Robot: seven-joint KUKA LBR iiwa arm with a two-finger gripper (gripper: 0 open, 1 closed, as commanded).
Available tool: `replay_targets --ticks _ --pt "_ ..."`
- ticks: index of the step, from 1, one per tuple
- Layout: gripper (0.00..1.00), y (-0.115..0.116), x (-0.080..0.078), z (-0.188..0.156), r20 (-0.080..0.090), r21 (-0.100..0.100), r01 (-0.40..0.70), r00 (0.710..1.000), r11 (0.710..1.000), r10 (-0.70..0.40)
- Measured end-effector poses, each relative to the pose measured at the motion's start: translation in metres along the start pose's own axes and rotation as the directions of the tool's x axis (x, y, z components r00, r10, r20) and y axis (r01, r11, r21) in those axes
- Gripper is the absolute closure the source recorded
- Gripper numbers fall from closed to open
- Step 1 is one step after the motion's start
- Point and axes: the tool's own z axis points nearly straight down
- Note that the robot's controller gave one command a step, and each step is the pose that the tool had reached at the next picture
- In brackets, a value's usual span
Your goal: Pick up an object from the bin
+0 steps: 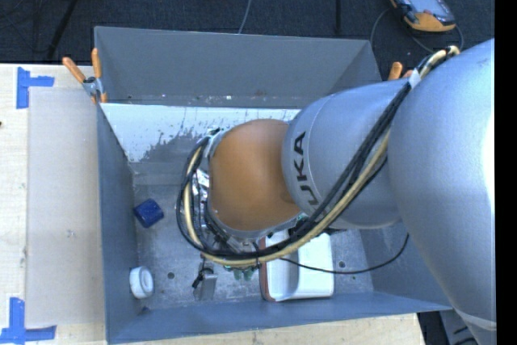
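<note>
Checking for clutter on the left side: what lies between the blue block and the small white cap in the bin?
Nothing: the camera view shows bare grey bin floor between the blue block and the white cap.

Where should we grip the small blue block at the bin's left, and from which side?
Take the small blue angular block across its middle, coming straight down from above. It lies alone on the grey metal bin's floor. The left wall rises close beside it, so closing across its far and near faces probably suits best.
</note>
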Motion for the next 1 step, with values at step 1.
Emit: replay_targets --ticks 1 --pt "1.00 -0.0014 -0.0024 -0.0036 0.007 -0.001 -0.006 1.000 1.000 0.006"
